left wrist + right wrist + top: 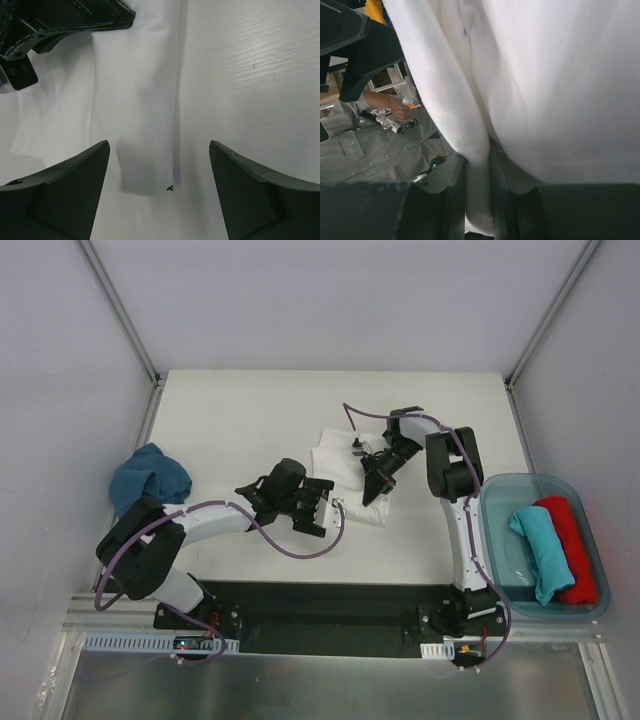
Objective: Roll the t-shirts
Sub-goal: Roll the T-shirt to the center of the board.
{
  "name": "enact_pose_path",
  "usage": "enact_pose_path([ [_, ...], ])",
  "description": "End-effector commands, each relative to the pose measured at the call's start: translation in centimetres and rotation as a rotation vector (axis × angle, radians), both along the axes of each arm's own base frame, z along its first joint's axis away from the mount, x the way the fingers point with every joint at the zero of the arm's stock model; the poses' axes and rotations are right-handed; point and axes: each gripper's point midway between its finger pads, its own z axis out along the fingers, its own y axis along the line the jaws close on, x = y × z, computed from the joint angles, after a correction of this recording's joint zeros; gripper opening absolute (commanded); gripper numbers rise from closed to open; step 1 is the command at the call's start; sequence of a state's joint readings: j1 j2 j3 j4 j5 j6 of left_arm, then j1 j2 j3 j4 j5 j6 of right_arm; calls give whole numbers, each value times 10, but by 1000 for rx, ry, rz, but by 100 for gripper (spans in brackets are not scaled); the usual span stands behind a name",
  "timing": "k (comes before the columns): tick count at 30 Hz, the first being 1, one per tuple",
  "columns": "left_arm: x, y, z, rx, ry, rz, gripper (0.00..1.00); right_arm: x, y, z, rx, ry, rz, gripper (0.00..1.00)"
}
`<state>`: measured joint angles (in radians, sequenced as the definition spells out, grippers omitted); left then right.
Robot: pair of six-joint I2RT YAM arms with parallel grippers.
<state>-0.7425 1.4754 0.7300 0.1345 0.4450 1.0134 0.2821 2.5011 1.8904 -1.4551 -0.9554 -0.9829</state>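
A white t-shirt [338, 462] lies folded flat in the middle of the table. My right gripper [374, 486] is over its right part and shut on a raised fold of the white cloth [479, 200], which is squeezed between the two fingers. My left gripper [327, 508] sits at the shirt's near left edge with its jaws wide open and nothing between them. In the left wrist view, the shirt's folded edge [140, 110] lies on the table just ahead of the open fingertips [95, 155]. A dark blue t-shirt [150, 478] lies crumpled at the far left.
A clear bin [497, 540] at the right edge holds a rolled teal t-shirt [540, 552] and a rolled red t-shirt [574, 548]. Metal frame posts rise at the table's back corners. The right arm's black fingers [55, 20] show at the top left of the left wrist view.
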Motion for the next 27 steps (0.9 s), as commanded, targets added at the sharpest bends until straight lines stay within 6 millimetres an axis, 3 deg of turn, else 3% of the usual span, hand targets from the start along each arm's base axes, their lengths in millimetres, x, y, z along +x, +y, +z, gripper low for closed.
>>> enact_pose_path([
  [1, 20, -19, 10, -16, -140, -65, 78, -22, -30, -7, -131, 140, 69, 16],
  [7, 11, -18, -8, 50, -115, -153, 69, -19, -30, -6, -119, 149, 48, 16],
  [15, 21, -20, -42, 160, -120, -236, 59, -18, -29, -5, -112, 156, 37, 17],
  [17, 21, -22, -43, 179, -102, -262, 44, -17, -29, -6, -113, 158, 32, 22],
  [18, 13, -15, -54, 223, -50, -279, 38, -16, -29, -6, -110, 156, 24, 24],
  [21, 6, -6, -62, 276, 7, -296, 22, -9, -32, -4, -96, 123, 2, 40],
  [22, 4, -4, -63, 288, 29, -299, 21, -5, -33, 0, -84, 99, -6, 50],
  [23, 3, -4, -59, 300, 48, -302, 20, 2, -35, 6, -80, 57, -10, 54],
  [24, -1, -2, -60, 309, 83, -307, 18, 12, -38, 15, -57, 21, -41, 60],
  [25, -14, 10, -63, 351, 165, -310, 12, 21, -39, 33, -39, -49, -59, 77],
  [27, -15, 7, -51, 351, 226, -313, 8, 40, -51, 54, -28, -198, -60, 87],
])
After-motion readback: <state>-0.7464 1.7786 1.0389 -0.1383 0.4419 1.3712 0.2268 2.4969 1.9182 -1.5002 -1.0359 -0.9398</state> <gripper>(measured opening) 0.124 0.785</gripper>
